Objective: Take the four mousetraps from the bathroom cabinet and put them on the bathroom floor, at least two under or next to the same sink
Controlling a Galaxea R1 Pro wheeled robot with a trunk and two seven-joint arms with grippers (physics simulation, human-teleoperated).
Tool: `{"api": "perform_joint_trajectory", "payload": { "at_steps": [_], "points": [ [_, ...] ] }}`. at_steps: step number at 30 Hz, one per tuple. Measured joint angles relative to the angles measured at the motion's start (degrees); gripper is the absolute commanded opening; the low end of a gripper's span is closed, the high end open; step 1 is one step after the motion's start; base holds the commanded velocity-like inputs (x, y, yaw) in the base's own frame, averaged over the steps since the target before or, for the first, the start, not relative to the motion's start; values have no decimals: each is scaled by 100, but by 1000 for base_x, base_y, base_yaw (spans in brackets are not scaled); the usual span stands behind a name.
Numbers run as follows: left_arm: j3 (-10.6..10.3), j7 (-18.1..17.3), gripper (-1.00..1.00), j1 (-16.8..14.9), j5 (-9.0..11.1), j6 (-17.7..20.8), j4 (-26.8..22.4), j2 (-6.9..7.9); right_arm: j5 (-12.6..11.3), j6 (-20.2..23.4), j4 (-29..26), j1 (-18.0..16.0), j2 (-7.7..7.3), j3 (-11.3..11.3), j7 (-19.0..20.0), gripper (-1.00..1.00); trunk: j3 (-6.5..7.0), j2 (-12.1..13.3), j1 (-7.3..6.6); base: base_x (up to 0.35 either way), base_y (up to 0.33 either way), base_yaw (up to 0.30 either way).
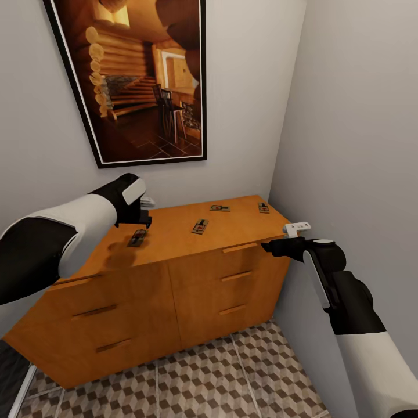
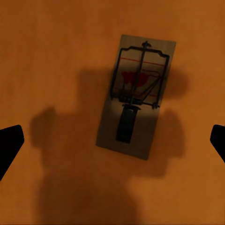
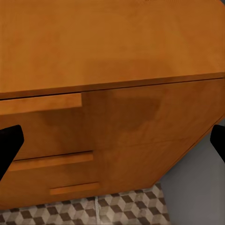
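**Four traps on the cabinet top, both arms out**

Cube-patterned floor (image 1: 232,371) tiles fill the bottom of the head view, brown and beige with pale grout, running up to the foot of the cabinet (image 1: 174,302).

From the lower right of the frame the right arm rises, black forearm bent inward, its right gripper (image 1: 268,246) level with the cabinet's front right corner, just off the top edge. In the right wrist view its dark fingertips (image 3: 9,145) sit at opposite edges of the picture, wide apart, with the drawer fronts and bar handles between them.

From the left edge the left arm reaches across, white upper arm and black wrist, its left gripper (image 1: 142,222) hanging over the left part of the top. Its fingertips (image 2: 9,145) too stand wide apart, holding nothing.

Below it lies the near trap (image 2: 136,96), flat on the orange wood: a tan board with a dark wire bar, a red mark and a black tab. Its long axis runs upright in the left wrist view, slightly tilted.

Farther back, the middle trap (image 1: 200,226) lies at the centre of the top, pointing toward the wall. The third trap (image 1: 220,208) lies crosswise near the rear edge, and the fourth trap (image 1: 263,207) sits by the right rear corner.
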Motion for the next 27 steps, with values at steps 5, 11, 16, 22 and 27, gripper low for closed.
{"api": "perform_joint_trajectory", "payload": {
  "at_steps": [5, 11, 16, 22, 27],
  "points": [
    [0, -7, 100, 49, -1, -2, 1, -4, -2, 0, 0, -4, 0, 0, 2, 100, 0, 0, 0, 0, 0, 0],
    [-1, -15, 100, 130, -6, -14, 0, -6, 1, 0, 0, -1, 0, 0, 2, 100, 0, 0, 0, 0, 0, 0],
    [0, -74, 100, 182, -7, -48, -4, -6, -1, 0, 6, 0, 0, 0, 5, 100, 0, 0, 0, 0, 0, 0],
    [-10, -232, 100, 232, -19, -69, -17, -6, -3, 0, 8, 0, 0, 0, 7, 100, 0, 0, 0, 0, 0, 0],
    [-21, -362, 100, 250, -24, -114, -22, -3, -4, 0, 9, 2, 0, 0, 7, 100, 0, 0, 0, 0, 0, 0]
  ]
}}
